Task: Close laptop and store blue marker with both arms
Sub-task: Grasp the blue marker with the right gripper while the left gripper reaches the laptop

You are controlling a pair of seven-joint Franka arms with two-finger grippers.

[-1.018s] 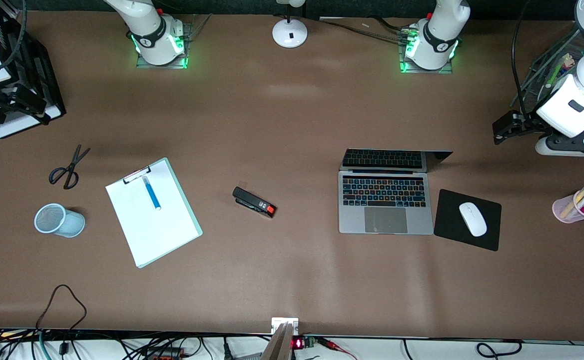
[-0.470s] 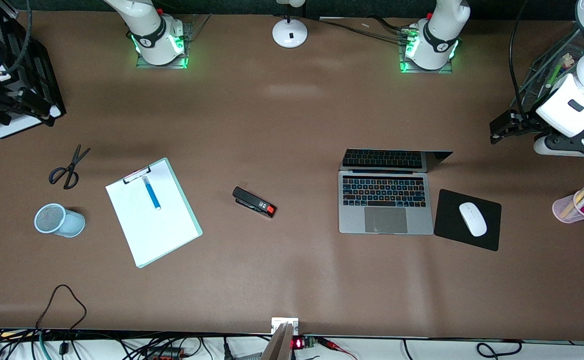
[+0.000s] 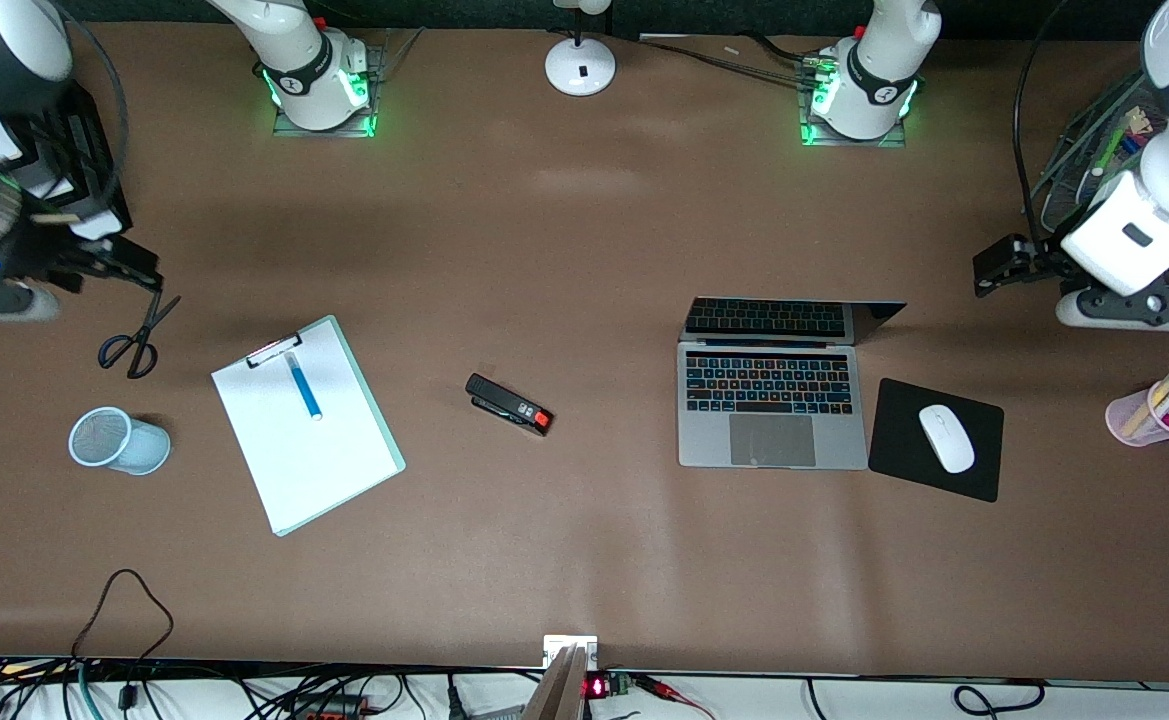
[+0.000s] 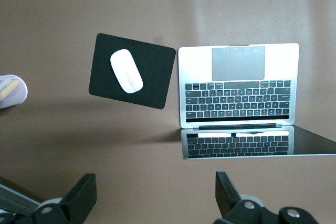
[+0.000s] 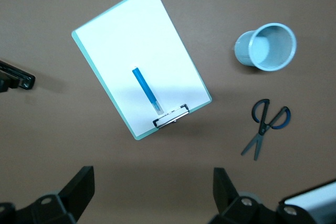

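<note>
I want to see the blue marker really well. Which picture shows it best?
The right wrist view: the blue marker looks biggest there, lying whole on the clipboard's white paper with its whitish end beside the clip. The front view shows the marker too, only smaller. The left wrist view doesn't show it.

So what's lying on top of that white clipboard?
A blue marker lies on the clipboard's paper, just below the metal clip, untouched by either tool. Nothing else rests on the sheet. Whatever is underneath the clipboard is covered and cannot be seen.
</note>
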